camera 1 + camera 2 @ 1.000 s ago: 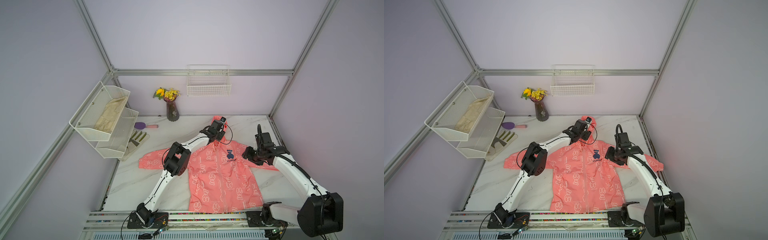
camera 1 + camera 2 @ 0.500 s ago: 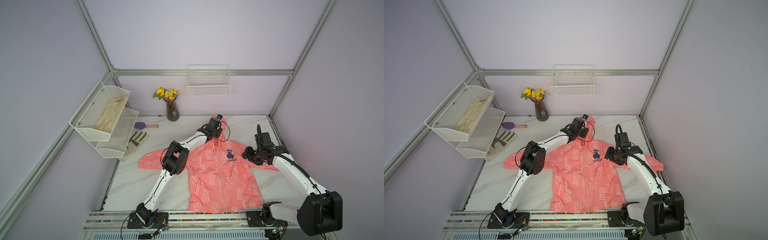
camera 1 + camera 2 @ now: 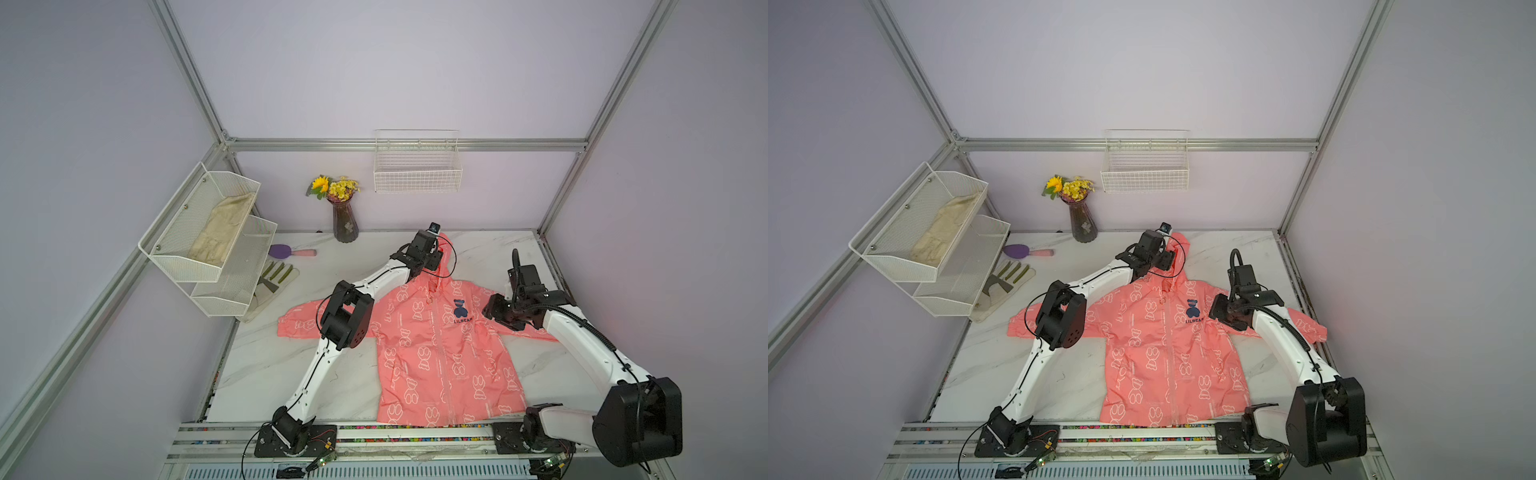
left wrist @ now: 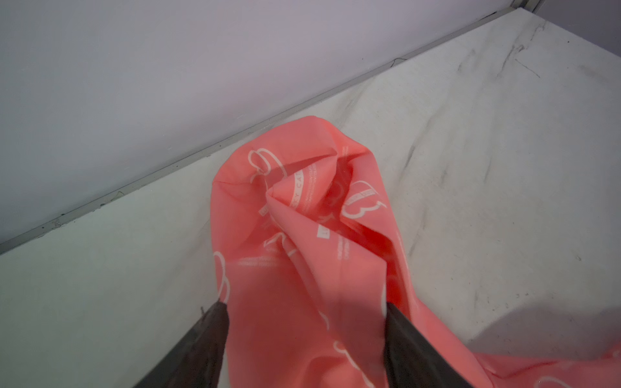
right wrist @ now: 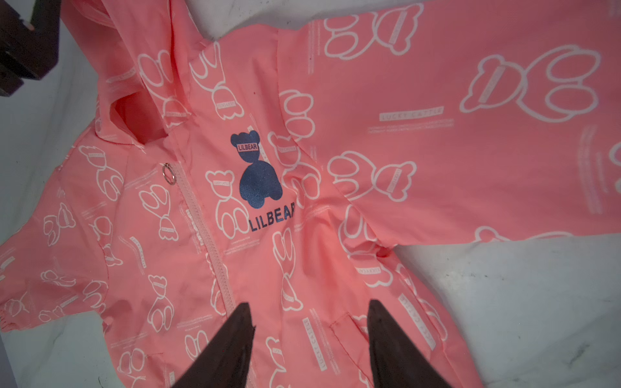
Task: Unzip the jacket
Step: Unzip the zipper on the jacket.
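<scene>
Nearest the front rail I log the jacket (image 3: 436, 353): thin coral-pink cloth printed with white bear outlines. It lies flat and front up on the white marbled bench (image 3: 270, 365), hem towards the rail and sleeves spread to either side. Its zipper (image 5: 208, 242), a pale pink toothed strip, runs closed up the front to a small metal ring pull (image 5: 169, 173) at the collar. A dark blue bear logo (image 5: 260, 174) lettered LILBEAR sits just beside it. Next, the right claw (image 5: 309, 302): dark tapered fingers parted, released and grasping nothing, above the chest on the robot's right side. Further back, the left claw (image 4: 302, 305) is at the hood (image 4: 302, 201). Its fingers stand apart with crumpled hood cloth filling the gap, and I cannot tell whether that cloth is pinched or loose. Beyond, on the left, are a grey-white work glove (image 3: 274, 282), a purple brush (image 3: 286, 251) with a pink handle, and a dark glass vase (image 3: 345, 224) of yellow flowers by the back wall. Mounted on the walls are a white two-tier mesh shelf (image 3: 166, 253) with a beige cloth (image 3: 220, 228) in its upper tier, and a white wire basket (image 3: 417, 183).
</scene>
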You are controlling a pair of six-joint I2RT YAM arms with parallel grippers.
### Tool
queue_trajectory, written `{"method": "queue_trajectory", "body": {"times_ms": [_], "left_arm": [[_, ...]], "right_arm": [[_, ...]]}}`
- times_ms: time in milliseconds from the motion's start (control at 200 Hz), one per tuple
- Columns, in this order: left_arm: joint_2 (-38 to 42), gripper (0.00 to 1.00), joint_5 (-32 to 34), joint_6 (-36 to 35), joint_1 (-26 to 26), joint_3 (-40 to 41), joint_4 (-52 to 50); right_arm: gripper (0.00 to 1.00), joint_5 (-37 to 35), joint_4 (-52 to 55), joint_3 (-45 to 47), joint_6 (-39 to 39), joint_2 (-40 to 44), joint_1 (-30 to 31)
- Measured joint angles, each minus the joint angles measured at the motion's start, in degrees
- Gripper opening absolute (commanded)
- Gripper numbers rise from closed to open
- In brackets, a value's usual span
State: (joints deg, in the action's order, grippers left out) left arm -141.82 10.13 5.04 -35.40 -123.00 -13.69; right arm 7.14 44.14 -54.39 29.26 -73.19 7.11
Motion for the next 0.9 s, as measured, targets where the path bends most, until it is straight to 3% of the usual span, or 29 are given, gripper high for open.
{"method": "queue_trajectory", "body": {"times_ms": [385, 615, 775, 900], "left_arm": [[0.8, 0.54, -3.1, 1.3, 3.4, 2.1, 0.7], [1.6, 0.29, -7.6, 0.2, 3.6, 5.0, 0.9], [2.6, 0.19, -10.6, -0.7, 4.2, 5.9, 1.2], [3.6, 0.14, -12.6, -1.9, 5.5, 5.9, 1.2]], "right_arm": [[0.57, 0.2, -0.1, 0.0, -0.2, -0.3, 0.0], [0.54, 3.1, -4.4, 0.6, -1.3, -0.4, 0.0], [0.51, 5.8, -10.8, 0.9, -2.6, -1.5, 0.0], [0.52, 7.9, -16.5, -2.4, -5.2, -7.9, 0.0]]}}
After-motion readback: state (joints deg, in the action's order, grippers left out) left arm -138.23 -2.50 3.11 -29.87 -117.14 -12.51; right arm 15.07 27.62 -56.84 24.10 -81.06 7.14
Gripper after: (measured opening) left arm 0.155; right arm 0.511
